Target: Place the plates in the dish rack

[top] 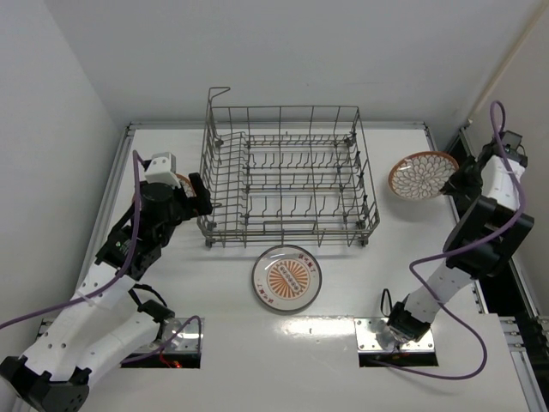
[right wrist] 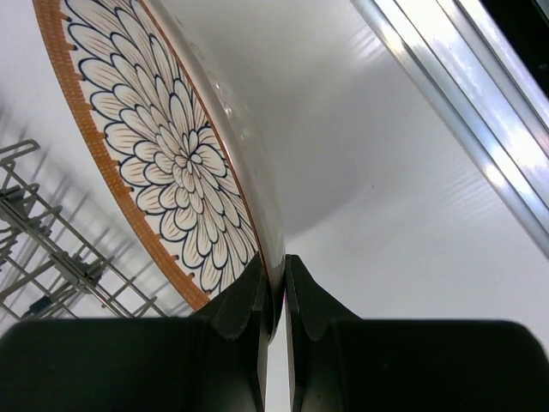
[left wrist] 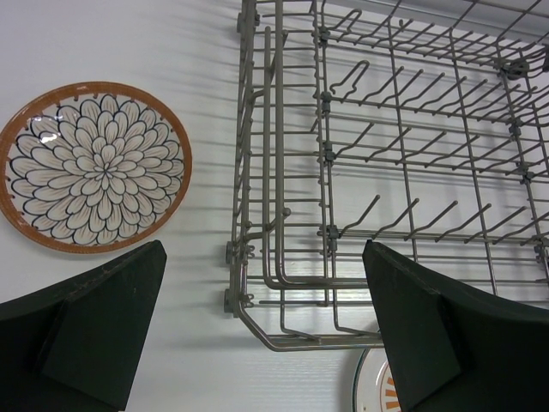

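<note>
1. The flat white table [top: 369, 275] carried everything.
2. The large rectangular grey wire dish rack [top: 287, 176], with rows of upright tines and a raised loop at its far-left corner, stood mid-table. All three plates were outside it.
3. A round ceramic sunburst plate [top: 287, 279], grey-rimmed with an orange-rayed centre, lay flat just in front of the rack, well apart from both pairs of fingers.
4. A round, orange-rimmed petal plate [right wrist: 163, 146] was to the right of the rack, tilted, its rim pinched between the clenched right fingers [right wrist: 262, 300].
5. A matching second petal plate [left wrist: 94, 165] lay flat to the left of the rack. It was near the left fingers [top: 199, 196], which were spread wide, grasping nothing.
</note>
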Robot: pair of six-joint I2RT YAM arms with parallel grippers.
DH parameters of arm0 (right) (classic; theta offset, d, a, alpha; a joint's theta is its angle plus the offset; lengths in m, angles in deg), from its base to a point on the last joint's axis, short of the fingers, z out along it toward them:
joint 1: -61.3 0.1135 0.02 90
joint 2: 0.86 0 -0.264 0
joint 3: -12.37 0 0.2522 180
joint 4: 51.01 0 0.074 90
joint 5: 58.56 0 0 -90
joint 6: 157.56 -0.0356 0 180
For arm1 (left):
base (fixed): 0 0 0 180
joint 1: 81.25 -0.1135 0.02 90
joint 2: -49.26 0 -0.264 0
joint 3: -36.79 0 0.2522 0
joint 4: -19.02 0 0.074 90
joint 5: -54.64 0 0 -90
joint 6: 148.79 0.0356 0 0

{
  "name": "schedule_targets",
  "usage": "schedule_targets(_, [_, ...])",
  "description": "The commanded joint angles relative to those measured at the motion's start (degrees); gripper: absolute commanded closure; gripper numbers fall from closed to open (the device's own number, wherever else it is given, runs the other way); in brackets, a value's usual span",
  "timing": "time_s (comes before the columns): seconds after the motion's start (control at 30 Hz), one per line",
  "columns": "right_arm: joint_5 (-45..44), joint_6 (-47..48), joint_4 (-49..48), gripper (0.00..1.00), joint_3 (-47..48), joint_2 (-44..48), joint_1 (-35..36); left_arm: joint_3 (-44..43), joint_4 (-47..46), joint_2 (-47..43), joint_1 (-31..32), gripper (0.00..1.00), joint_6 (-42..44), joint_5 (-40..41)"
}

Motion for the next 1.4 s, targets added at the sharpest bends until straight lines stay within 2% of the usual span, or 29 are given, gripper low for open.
schedule_targets(0.0, [0.91, -2.12, -1.5, 1.0, -1.92, 3.78, 1.78, -2.39, -1.27, 0.31, 0.48, 0.0, 0.5, -0.05])
schedule_targets(0.17, [-2.69, -2.12, -0.19, 1.0, -0.37, 7.9, 3.54, -2.39, -1.27, 0.32, 0.48, 0.0, 0.5, -0.05])
schedule_targets(0.37, [-18.05, -3.87, 6.31, 1.0, 8.07, 16.23, 9.85, -2.39, -1.27, 0.84, 0.48, 0.0, 0.5, -0.05])
schedule_targets(0.47, [-21.32, -4.67, 5.79, 1.0, 8.08, 20.11, 12.24, -2.39, -1.27, 0.84, 0.48, 0.0, 0.5, -0.05])
schedule_targets(0.63, [-23.7, -5.2, 3.24, 1.0, 4.22, 23.99, 16.11, -2.39, -1.27, 0.84, 0.48, 0.0, 0.5, -0.05])
schedule_targets(0.93, [-32.83, -3.97, -0.89, 1.0, -2.11, 36.18, 23.57, -2.39, -0.75, 0.84, 0.48, 0.0, 0.5, -0.05])
schedule_targets(1.13, [-34.42, -3.26, -0.8, 1.0, -1.06, 38.66, 28.49, -2.39, -0.74, 0.84, 0.48, 0.0, 0.5, -0.05])
schedule_targets(1.37, [-36.97, -2.74, -3.0, 1.0, -7.38, 42.01, 33.77, -2.39, -0.74, 1.37, 0.48, 0.0, 0.5, 0.48])
